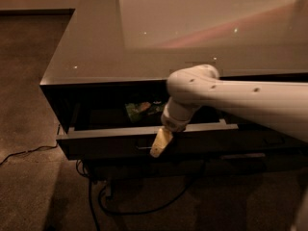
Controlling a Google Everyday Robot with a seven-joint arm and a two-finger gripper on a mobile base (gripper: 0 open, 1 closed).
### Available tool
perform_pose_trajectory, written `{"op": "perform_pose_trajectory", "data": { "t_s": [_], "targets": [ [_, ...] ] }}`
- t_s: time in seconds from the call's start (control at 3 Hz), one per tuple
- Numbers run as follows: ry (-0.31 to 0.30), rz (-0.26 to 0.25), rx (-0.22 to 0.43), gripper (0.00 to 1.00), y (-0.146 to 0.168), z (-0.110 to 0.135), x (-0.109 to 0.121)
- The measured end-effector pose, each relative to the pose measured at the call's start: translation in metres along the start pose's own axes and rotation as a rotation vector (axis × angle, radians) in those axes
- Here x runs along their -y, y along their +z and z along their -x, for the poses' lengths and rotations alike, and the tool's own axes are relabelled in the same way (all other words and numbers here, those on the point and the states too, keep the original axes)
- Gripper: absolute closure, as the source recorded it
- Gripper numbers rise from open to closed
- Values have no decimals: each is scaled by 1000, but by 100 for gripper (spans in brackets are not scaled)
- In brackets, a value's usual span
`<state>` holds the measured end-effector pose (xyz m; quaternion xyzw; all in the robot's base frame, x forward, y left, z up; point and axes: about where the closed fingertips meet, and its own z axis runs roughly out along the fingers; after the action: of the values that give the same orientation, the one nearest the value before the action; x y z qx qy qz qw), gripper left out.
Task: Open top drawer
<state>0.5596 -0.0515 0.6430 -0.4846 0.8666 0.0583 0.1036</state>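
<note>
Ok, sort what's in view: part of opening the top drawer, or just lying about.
Job: top drawer, partly pulled out; end effector, hanging at the drawer's front edge.
Lying about: green packet inside the drawer; cables on the floor.

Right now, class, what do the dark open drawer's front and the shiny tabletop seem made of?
Dark grey-brown top drawer: probably matte laminate or painted wood; flat, dull front. Glossy tabletop: likely glass or lacquer; shows sharp reflections. The cream gripper hangs at the drawer's front.
</note>
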Motion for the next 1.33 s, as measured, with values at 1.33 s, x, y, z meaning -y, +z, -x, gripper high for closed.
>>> {"op": "perform_pose_trajectory", "data": {
  "t_s": [1.33],
  "targets": [
    [-129, 133, 170, 0, 1, -40, 5]
  ]
}}
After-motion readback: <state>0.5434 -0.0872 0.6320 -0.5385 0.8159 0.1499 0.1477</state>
